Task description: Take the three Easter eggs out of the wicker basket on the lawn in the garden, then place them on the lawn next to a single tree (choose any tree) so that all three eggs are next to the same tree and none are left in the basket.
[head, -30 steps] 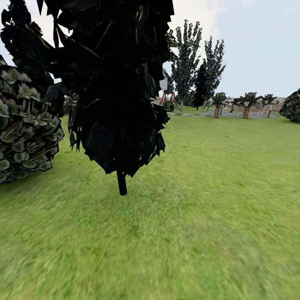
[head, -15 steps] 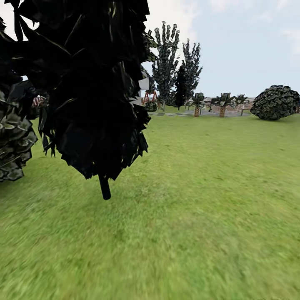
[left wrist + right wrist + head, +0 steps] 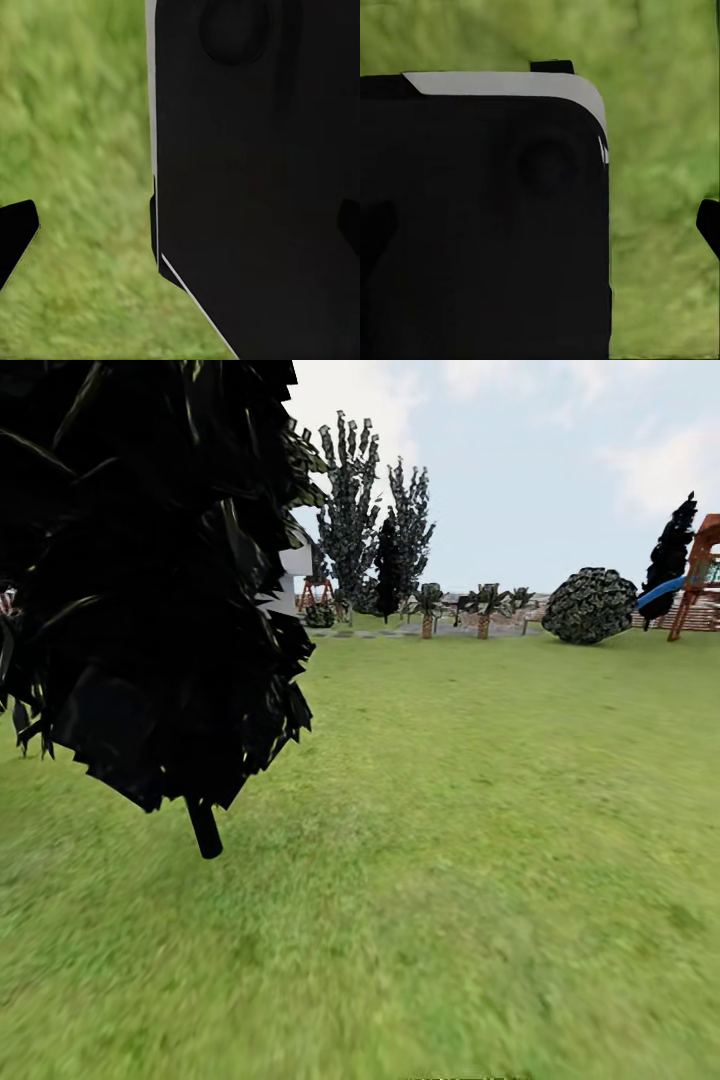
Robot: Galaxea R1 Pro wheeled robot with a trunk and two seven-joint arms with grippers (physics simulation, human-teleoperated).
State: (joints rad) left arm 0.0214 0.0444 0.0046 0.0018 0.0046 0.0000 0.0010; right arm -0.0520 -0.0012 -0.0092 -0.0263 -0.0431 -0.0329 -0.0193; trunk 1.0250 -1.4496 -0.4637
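The lawn spreads out ahead as mottled green grass. The Easter eggs and the wicker basket are out of view. Two tall trees with dark green, pale-flecked leaves stand far off at the back, their trunks too small to make out. In the left wrist view my left gripper hangs over grass, its fingertips wide apart and open, holding nothing. The right wrist view has my right gripper open over grass too, one fingertip at the picture's edge.
A near-black tree with a thin black trunk stands close on the left. Far back are short palms, a round bush, a wooden play tower with a blue slide, and a bit of white house. A black robot panel crosses both wrist views.
The whole head view has swung right: the black tree sits further left in the picture, the left bush has gone out, and the play tower has come in.
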